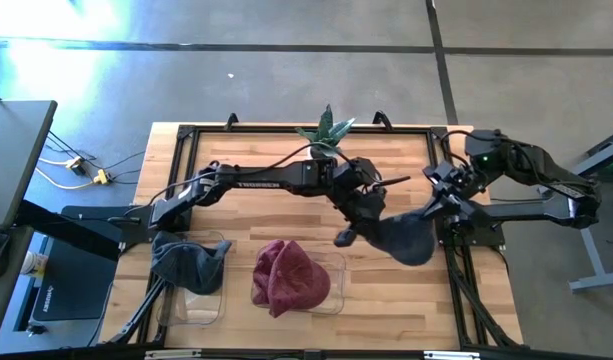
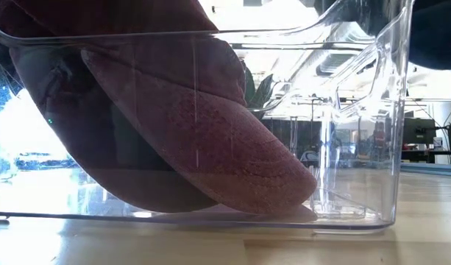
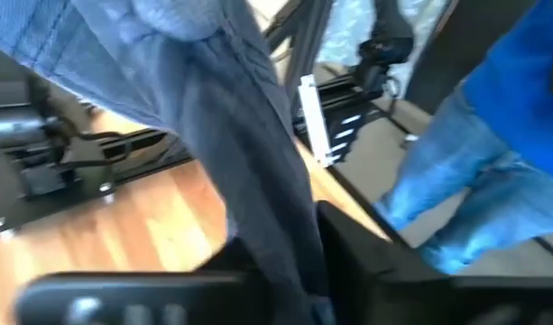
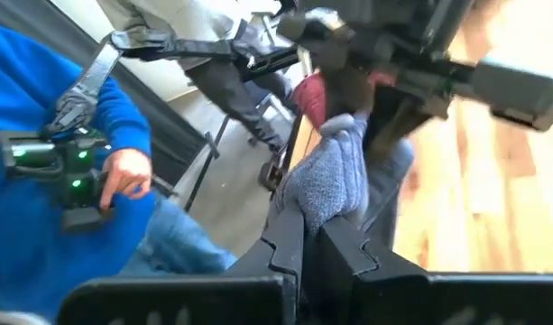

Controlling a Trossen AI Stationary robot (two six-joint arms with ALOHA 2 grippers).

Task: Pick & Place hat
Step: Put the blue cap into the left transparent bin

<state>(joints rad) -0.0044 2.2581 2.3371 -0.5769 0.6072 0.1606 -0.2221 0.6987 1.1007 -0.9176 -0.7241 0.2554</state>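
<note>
Hat: the dark grey-blue hat hangs in the air between my two arms, above the right part of the bench, just right of the middle clear bin. It droops as a limp fold; in my left wrist view its cloth runs down the frame.
Left gripper: my left gripper reaches across the bench from the left and meets the hat on its left edge. Dark cloth passes between my fingers in the left wrist view, so I am pinching the hat.
Right gripper: my right gripper comes in from the bench's right edge and pinches the hat's other side; in my right wrist view the fingers are pressed together on a bunched fold of grey fabric.
Red hat: a maroon hat lies in the middle clear bin at the front of the bench; the low view shows its brim resting on the bin floor behind the clear wall.
Grey hat: another dark grey hat sits in the left clear bin, partly over its rim.
Plant: a small green plant stands at the bench's far edge, behind my left arm.
Person: someone in a blue top and jeans stands beside the bench, a hand near a dark device with green lights.
</note>
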